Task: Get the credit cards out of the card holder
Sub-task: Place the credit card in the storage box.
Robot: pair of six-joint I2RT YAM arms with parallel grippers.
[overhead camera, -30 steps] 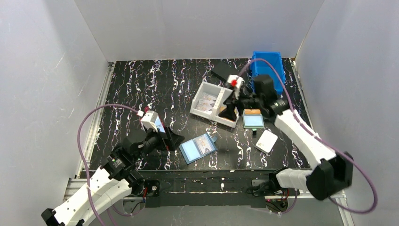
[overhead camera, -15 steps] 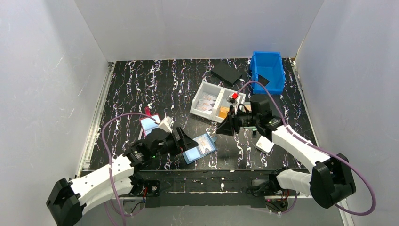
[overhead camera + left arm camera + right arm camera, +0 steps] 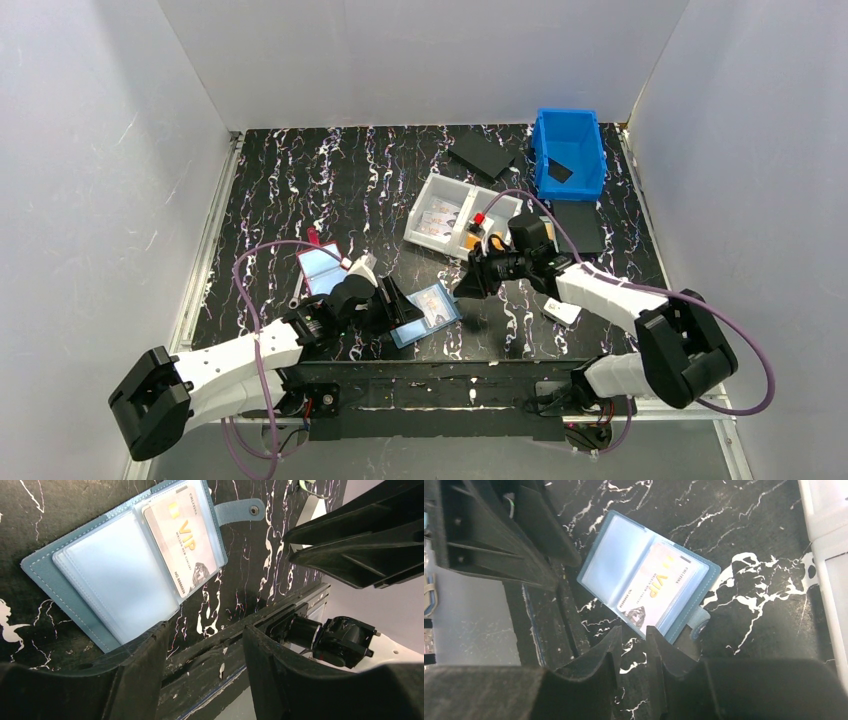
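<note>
The card holder (image 3: pixel 422 312) lies open and flat near the table's front edge. In the left wrist view its left pocket (image 3: pixel 117 575) is empty and its right pocket holds a pale credit card (image 3: pixel 187 535) printed "VIP"; the tab (image 3: pixel 240 511) sticks out to the right. The holder (image 3: pixel 624 555) and card (image 3: pixel 659 590) also show in the right wrist view. My left gripper (image 3: pixel 205 635) is open and empty, just off the holder's near-left edge (image 3: pixel 392 303). My right gripper (image 3: pixel 634 631) is empty, its jaws a narrow gap apart, just off the card's end (image 3: pixel 468 286).
A white divided tray (image 3: pixel 428 195) holding cards stands behind the holder. A blue bin (image 3: pixel 570 150) is at the back right. A red-edged holder (image 3: pixel 322 268) lies to the left. A small white object (image 3: pixel 563 311) lies at the right, under the right arm.
The right gripper has come down from over the tray to the holder's right side. The left gripper has moved right and low to the holder's left edge.
</note>
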